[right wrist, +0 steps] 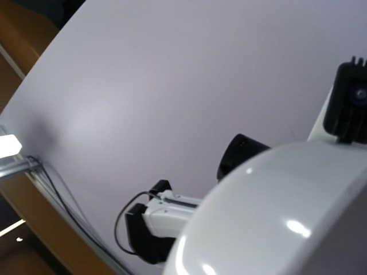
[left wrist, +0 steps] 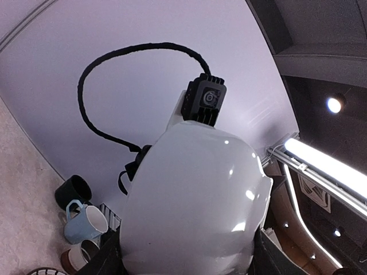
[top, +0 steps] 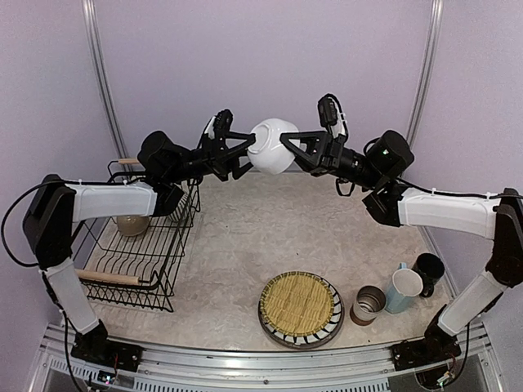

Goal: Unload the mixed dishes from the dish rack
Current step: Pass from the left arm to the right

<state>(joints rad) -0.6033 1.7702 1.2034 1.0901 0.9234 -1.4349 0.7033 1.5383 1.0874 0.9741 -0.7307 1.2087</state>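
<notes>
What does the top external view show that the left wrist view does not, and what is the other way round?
Only the top external view shows the dish rack with a beige bowl inside it. Only the left wrist view shows the ceiling lights. Both views show the white bowl held up in the air, and the light blue mug, the black mug and the brown-white cup standing together on the table.

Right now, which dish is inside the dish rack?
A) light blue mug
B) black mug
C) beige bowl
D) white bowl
C: only the beige bowl sits inside the dish rack; the black mug and light blue mug stand on the table at right, and the white bowl is held in the air.
</notes>
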